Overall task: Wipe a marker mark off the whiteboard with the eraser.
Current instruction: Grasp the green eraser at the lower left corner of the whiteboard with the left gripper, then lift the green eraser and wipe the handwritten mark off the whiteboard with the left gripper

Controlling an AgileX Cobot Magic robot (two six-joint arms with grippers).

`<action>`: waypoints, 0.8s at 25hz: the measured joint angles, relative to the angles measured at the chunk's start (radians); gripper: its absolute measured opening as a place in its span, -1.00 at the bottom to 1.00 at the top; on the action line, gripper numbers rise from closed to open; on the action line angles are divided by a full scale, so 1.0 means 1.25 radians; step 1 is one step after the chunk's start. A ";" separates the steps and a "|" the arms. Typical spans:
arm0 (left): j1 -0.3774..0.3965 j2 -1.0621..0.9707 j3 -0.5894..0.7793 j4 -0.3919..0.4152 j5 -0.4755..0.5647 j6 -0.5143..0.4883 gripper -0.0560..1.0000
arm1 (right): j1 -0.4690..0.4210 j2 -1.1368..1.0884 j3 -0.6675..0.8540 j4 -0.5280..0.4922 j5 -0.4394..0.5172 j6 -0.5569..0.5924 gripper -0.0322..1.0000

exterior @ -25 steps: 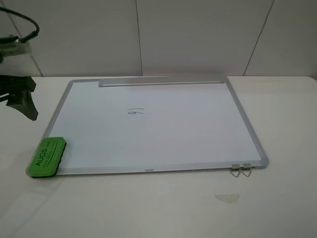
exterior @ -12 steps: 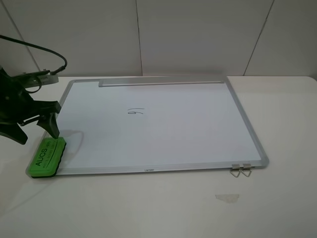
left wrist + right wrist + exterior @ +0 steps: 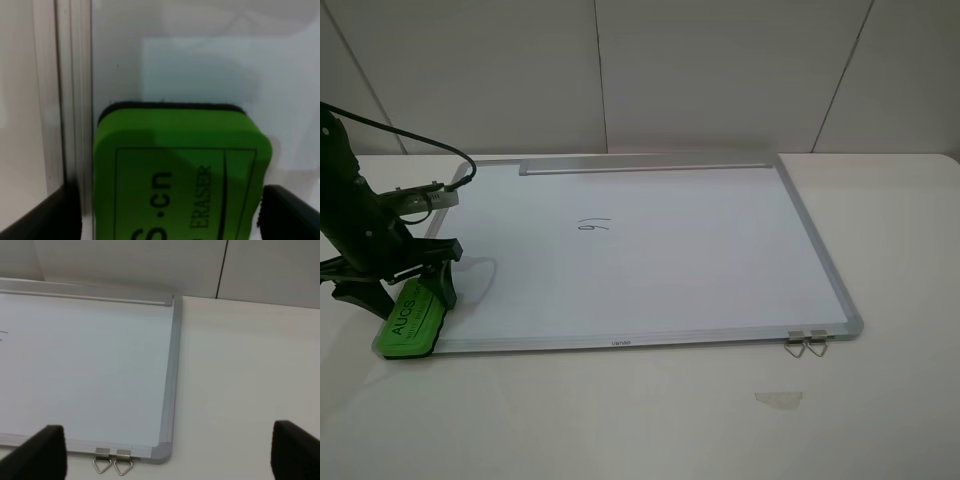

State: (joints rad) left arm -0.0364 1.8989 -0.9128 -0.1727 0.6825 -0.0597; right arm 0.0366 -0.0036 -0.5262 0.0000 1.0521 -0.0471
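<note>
The green eraser (image 3: 410, 322) lies on the front left corner of the whiteboard (image 3: 670, 260), partly over its metal frame. My left gripper (image 3: 402, 292) is open and lowered over the eraser's far end, one finger on each side. In the left wrist view the eraser (image 3: 180, 175) fills the space between the dark fingertips (image 3: 45, 217), with a small gap on either side. The marker mark (image 3: 593, 226) is a small black scribble near the board's middle. My right gripper (image 3: 165, 455) is open, raised in front of the board's right side, and is outside the exterior high view.
Two small metal clips (image 3: 806, 343) hang off the board's front right corner. A grey tray strip (image 3: 645, 167) runs along the far edge. A pale scrap (image 3: 778, 399) lies on the white table in front of the board. The left arm's cable loops over the board's left edge.
My left arm has swung in from the far left and come down, so its open fingers now straddle the eraser. The eraser and the mark have not moved.
</note>
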 joint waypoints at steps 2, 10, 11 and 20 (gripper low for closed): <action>0.000 0.000 0.000 -0.001 -0.001 0.002 0.48 | 0.000 0.000 0.000 0.000 0.000 0.000 0.64; 0.000 0.005 0.000 -0.006 0.005 0.006 0.29 | 0.000 0.000 0.000 0.000 0.000 0.000 0.64; 0.000 0.006 0.000 -0.006 0.005 0.007 0.23 | 0.000 0.000 0.000 0.000 0.000 0.000 0.64; 0.000 0.006 -0.001 -0.006 0.007 0.008 0.23 | 0.000 0.000 0.000 0.000 0.000 0.000 0.64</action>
State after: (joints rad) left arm -0.0364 1.9069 -0.9138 -0.1806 0.6907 -0.0493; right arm 0.0366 -0.0036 -0.5262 0.0000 1.0521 -0.0471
